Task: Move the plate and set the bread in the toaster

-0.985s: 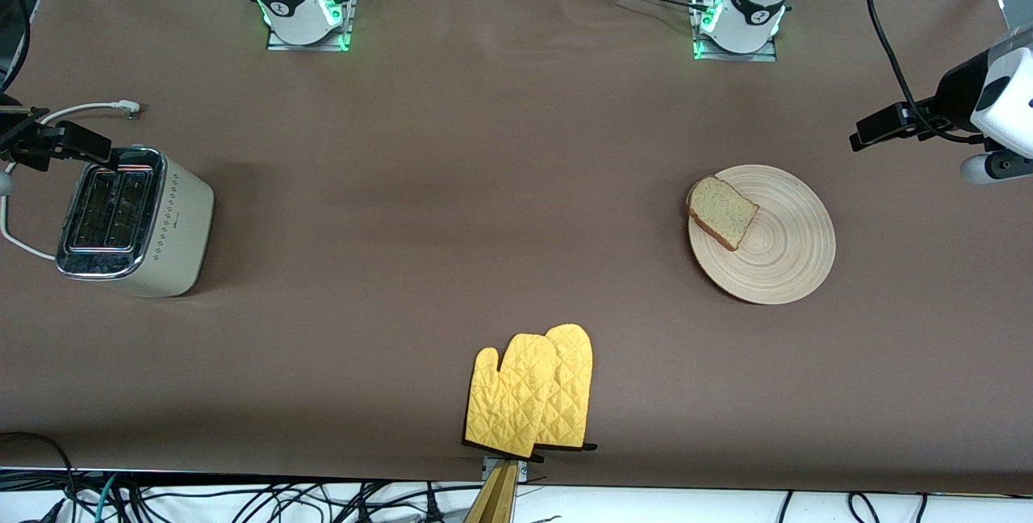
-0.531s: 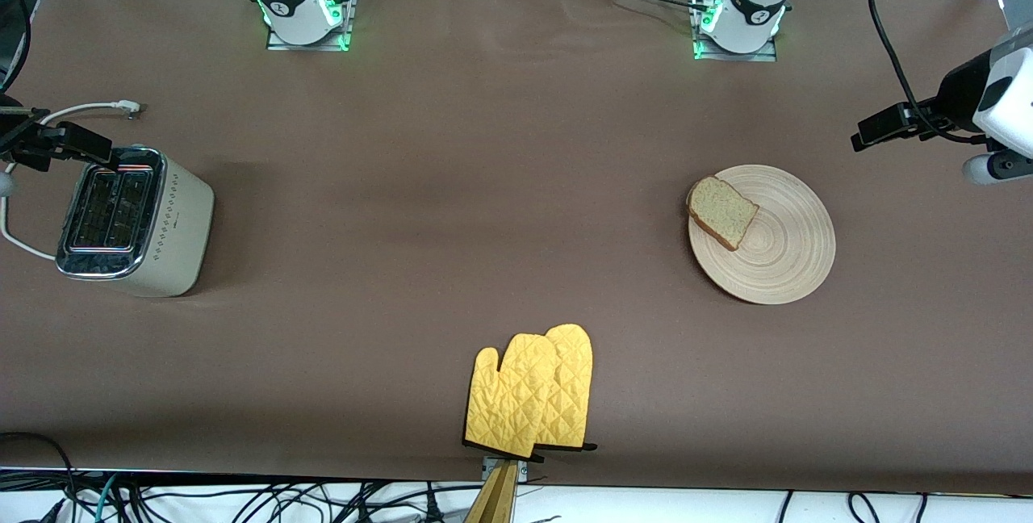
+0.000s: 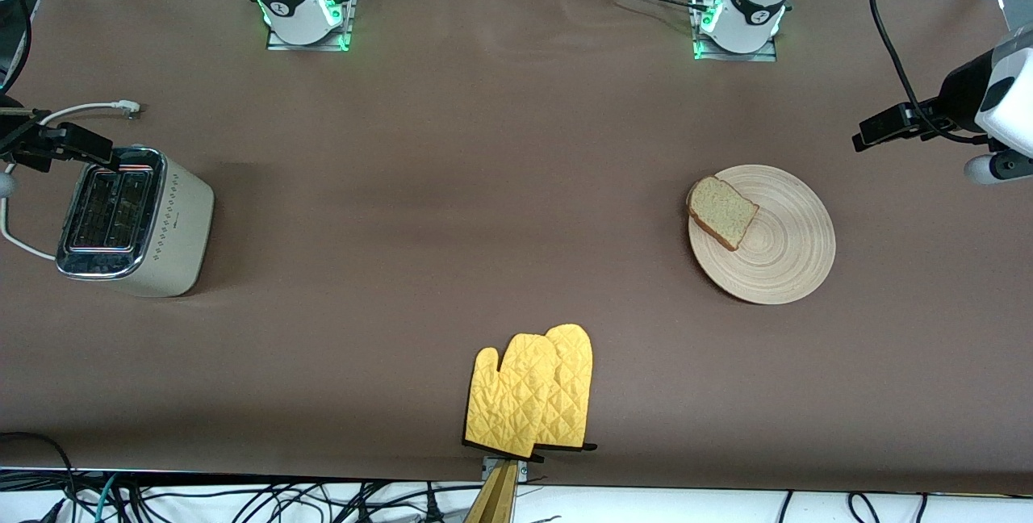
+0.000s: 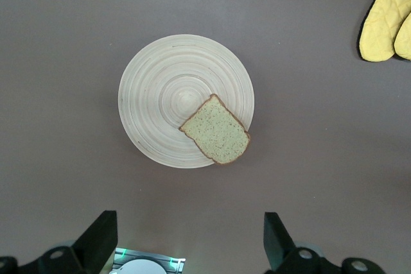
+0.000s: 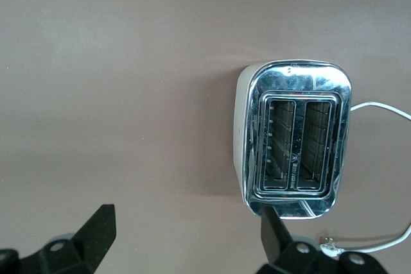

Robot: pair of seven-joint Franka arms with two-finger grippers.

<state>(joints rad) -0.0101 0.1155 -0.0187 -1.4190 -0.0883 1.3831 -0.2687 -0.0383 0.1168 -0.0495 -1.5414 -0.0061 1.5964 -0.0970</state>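
Observation:
The round light-wood plate (image 3: 779, 261) lies toward the left arm's end of the table. The bread (image 3: 722, 212) lies flat on its rim, on the side toward the right arm's end. Both show in the left wrist view: plate (image 4: 160, 104), bread (image 4: 215, 131). The cream toaster (image 3: 137, 220) stands at the right arm's end, both slots empty, also in the right wrist view (image 5: 292, 139). My left gripper (image 4: 186, 248) is open and empty, high above the table near the plate. My right gripper (image 5: 186, 248) is open and empty, high beside the toaster.
A pair of yellow oven mitts (image 3: 533, 394) lies near the table edge closest to the front camera, midway along it; they also show in the left wrist view (image 4: 385, 24). The toaster's white cord (image 3: 81, 111) trails off toward the table's end. Both arm bases stand along the edge farthest from the camera.
The left arm's hand has not moved. The plate, the bread, the toaster and the right arm have not moved.

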